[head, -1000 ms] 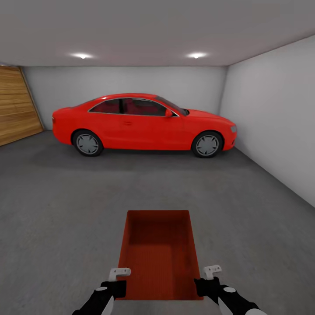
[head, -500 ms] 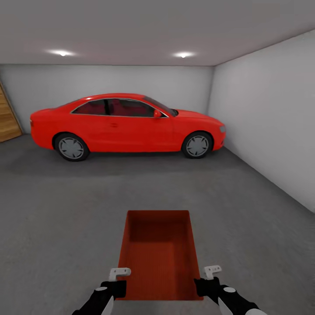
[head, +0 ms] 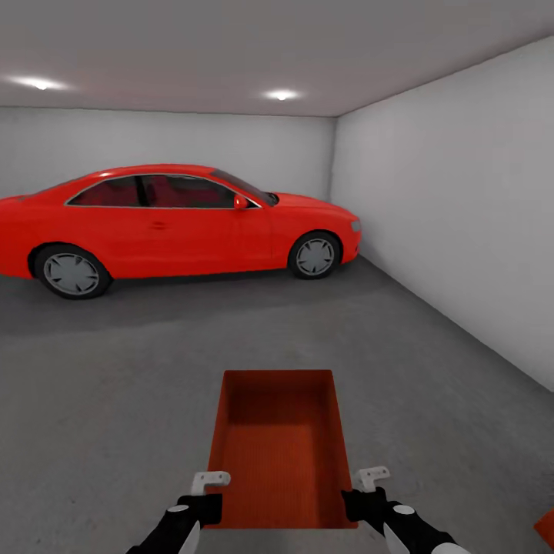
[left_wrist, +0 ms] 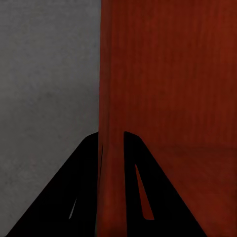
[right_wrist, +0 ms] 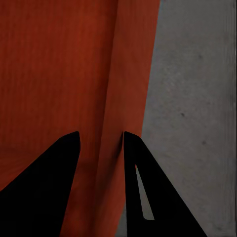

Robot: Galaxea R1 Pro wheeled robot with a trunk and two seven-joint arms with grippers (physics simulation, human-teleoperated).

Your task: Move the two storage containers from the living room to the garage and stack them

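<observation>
I hold one orange-red storage container in front of me, above the dark grey garage floor. My left gripper is shut on its left wall near the close end. My right gripper is shut on its right wall. In the left wrist view the gripper pinches the thin ribbed wall of the container. The right gripper likewise straddles the container wall. An orange-red corner, perhaps the other container, shows low on the floor at the right edge.
A red car is parked across the far end of the garage. A plain pale wall runs along the right side. Open concrete floor lies between me and the car.
The head view has swung to the right, so the car sits further left in the picture and the wooden door is gone. An orange-red corner has come into view at lower right. My hold is unchanged.
</observation>
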